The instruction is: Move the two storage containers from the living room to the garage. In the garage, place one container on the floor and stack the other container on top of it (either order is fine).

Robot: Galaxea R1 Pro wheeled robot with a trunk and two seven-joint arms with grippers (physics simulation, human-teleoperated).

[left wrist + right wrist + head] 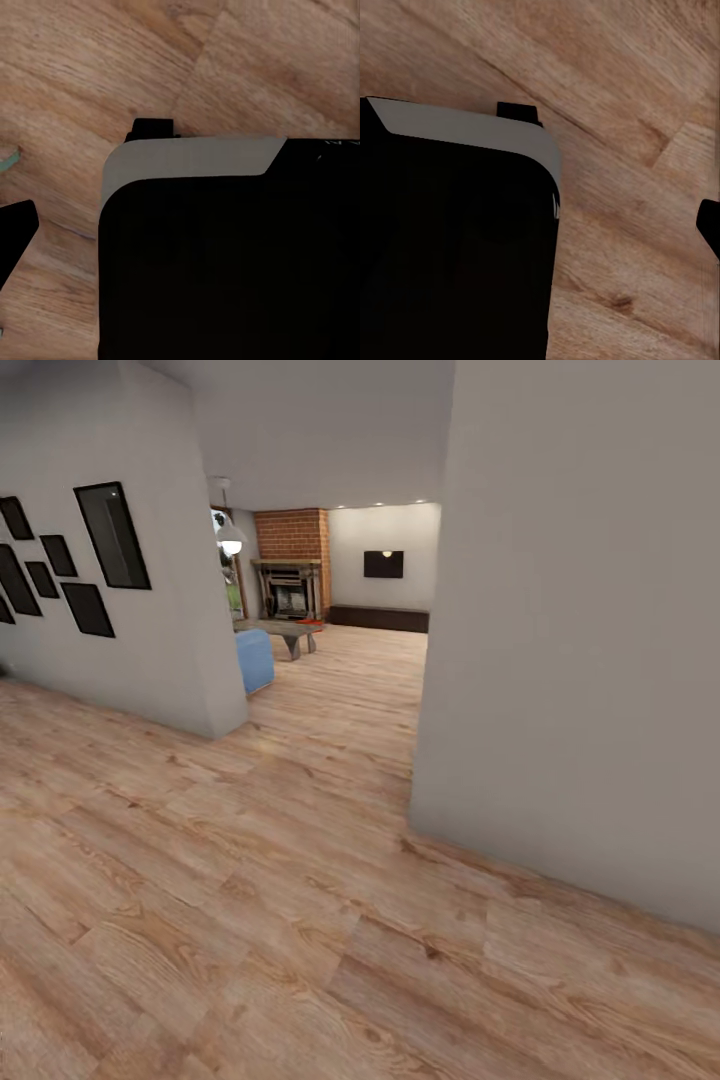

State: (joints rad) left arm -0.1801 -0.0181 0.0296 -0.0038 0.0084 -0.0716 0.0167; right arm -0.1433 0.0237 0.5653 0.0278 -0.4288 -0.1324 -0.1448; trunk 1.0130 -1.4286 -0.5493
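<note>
Two storage containers are the goal; a small orange-red patch (309,622) by the far low table (287,630) in the living room (340,590) may be one. Such open plastic bins should be light, stiff, best clamped by opposite walls. Neither gripper's opening can be told; wrist views show wood floor (90,67).

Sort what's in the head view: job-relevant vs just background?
Job-relevant:
- living room beyond the opening, with brick fireplace, wall TV and long dark cabinet
- small orange-red patch by the low table, possibly a container; too small to tell

Background:
- black picture frames on the left wall
- blue seat
- low table
- hanging lamp
- wood plank floor
</note>
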